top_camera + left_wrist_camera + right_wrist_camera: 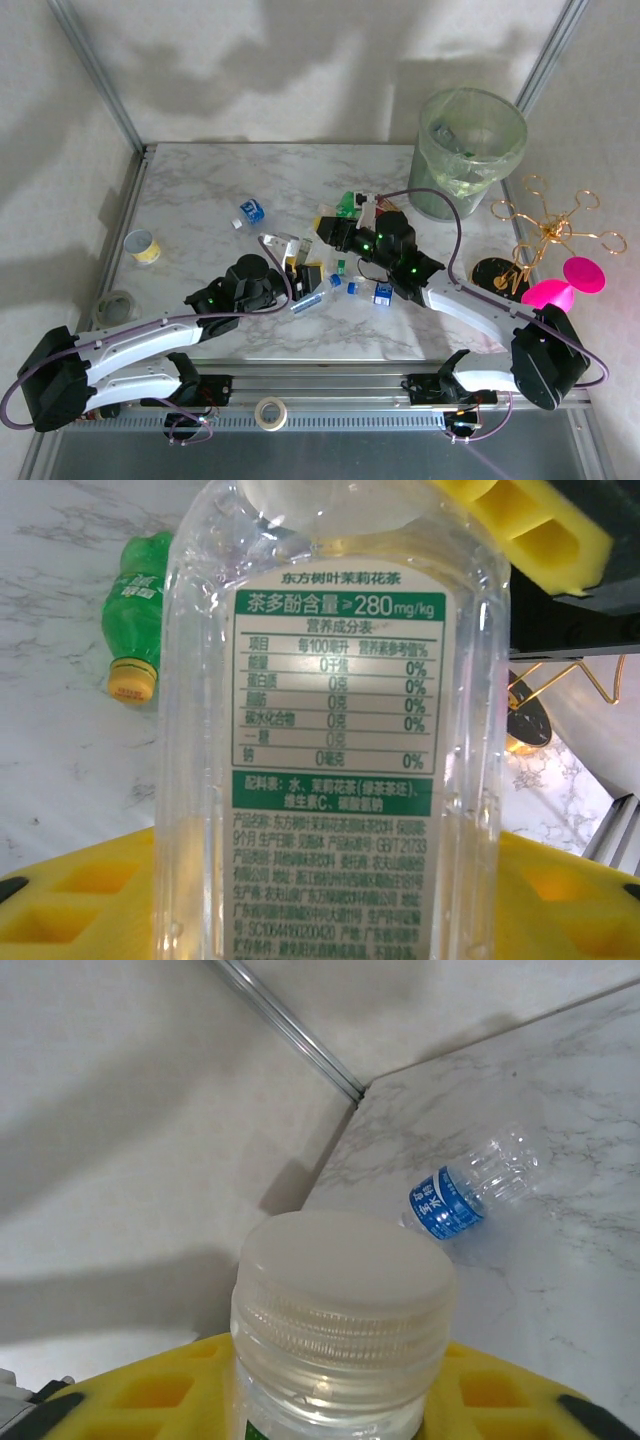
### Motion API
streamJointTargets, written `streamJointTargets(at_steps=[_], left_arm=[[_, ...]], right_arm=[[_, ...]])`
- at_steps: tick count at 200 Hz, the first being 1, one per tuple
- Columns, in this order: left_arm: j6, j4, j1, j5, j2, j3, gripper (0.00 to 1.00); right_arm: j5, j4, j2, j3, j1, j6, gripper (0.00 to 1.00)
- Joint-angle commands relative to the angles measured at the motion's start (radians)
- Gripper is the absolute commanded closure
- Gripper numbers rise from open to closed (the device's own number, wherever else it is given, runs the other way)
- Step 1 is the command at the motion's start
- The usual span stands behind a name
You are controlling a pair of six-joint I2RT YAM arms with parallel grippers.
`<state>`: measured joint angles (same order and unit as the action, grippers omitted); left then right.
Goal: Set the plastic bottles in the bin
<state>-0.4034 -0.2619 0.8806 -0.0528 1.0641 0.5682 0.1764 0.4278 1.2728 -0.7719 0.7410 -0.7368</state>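
plastic bottles [330,730], one clamped (one bin [440,170])

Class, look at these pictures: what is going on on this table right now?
Two robot arms are clearing plastic bottles into the bin. The left end effector grips a clear bottle around its labelled body. The right end effector is shut just under a white cap, apparently of that same bottle, which looks like a handover. Several more lie loose on the table, away from the bin.

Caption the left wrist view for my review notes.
Left gripper clamps a clear green-labelled bottle; a green bottle lies on the marble table behind.
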Motion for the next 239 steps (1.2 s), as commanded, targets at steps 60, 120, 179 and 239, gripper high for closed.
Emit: streamJointTargets(at_steps=[60, 120, 179, 239], left_arm=[[-0.004, -0.023, 0.021, 0.055, -0.055, -0.023, 0.15], [-0.091, -0.02, 0.002, 0.355, -0.233, -0.122, 0.0], [-0.247, 0.045, -0.15, 0.364, -0.244, -0.179, 0.0], [-0.294, 0.132, -0.195, 0.314, -0.146, -0.169, 0.01]], right_arm=[[-0.048, -0.019, -0.022, -0.012, -0.015, 0.077, 0.75], [-0.102, -0.207, -0.106, -0.116, -0.149, 0.183, 0.75], [-0.155, -0.423, -0.051, -0.48, -0.426, 0.34, 0.77], [-0.277, -0.424, 0.181, -0.811, -0.648, 0.376, 0.76]])
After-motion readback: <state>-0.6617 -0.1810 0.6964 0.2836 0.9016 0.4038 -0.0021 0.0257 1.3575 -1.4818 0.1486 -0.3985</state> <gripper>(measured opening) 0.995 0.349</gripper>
